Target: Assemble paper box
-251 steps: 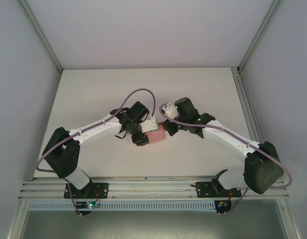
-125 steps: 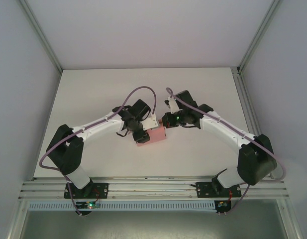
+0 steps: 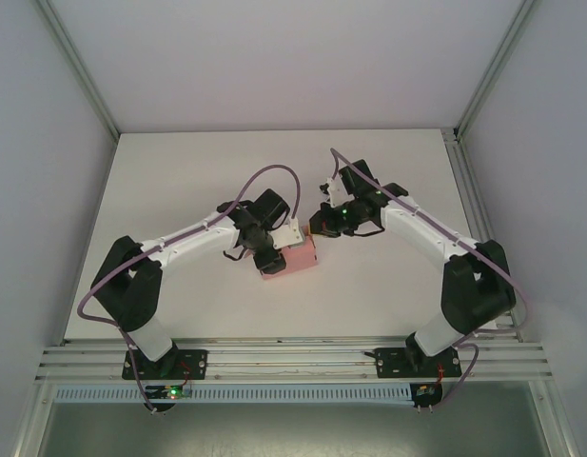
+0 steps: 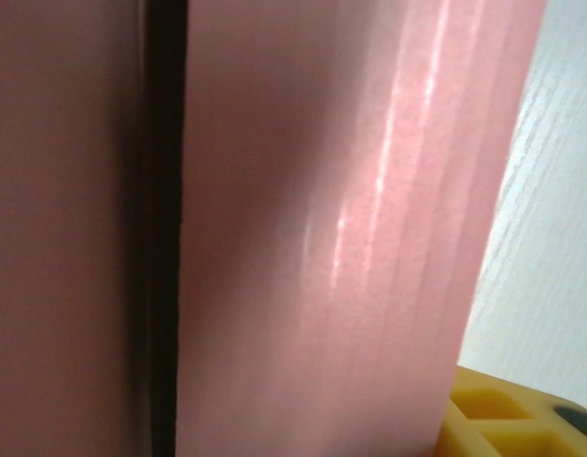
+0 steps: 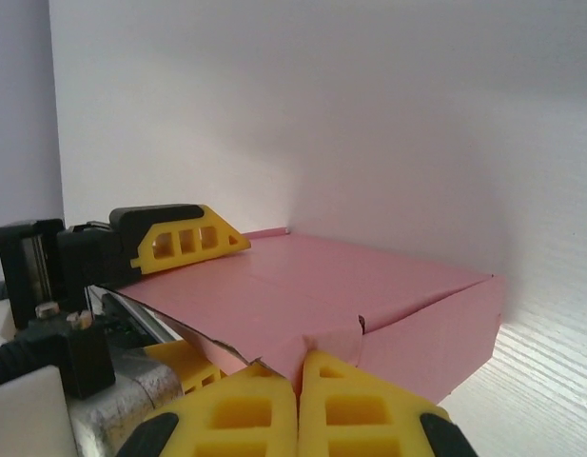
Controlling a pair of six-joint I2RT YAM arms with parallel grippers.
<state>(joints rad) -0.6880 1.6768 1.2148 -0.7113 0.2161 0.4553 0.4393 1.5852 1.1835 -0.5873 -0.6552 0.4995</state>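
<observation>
The paper box [image 3: 295, 257] is a small pink folded box held above the white table [image 3: 179, 171] between the two arms. My left gripper [image 3: 270, 259] holds the box's left side. In the right wrist view one of its yellow fingers [image 5: 184, 243] lies on top of the pink card and the other [image 5: 190, 367] sits underneath. Pink card [image 4: 322, 228] with a dark slit sits very close in the left wrist view. My right gripper [image 5: 298, 369] is shut, its tips touching a torn corner flap of the box [image 5: 388, 295]. From above, the right gripper [image 3: 319, 227] sits at the box's far right corner.
White enclosure walls [image 3: 293, 57] stand behind and on both sides of the table. A metal rail [image 3: 293, 357] runs along the near edge by the arm bases. Purple cables [image 3: 274, 176] loop above both wrists.
The right gripper has turned in place at the box's far right corner, and that arm's elbow has swung left. The left gripper and box have barely shifted.
</observation>
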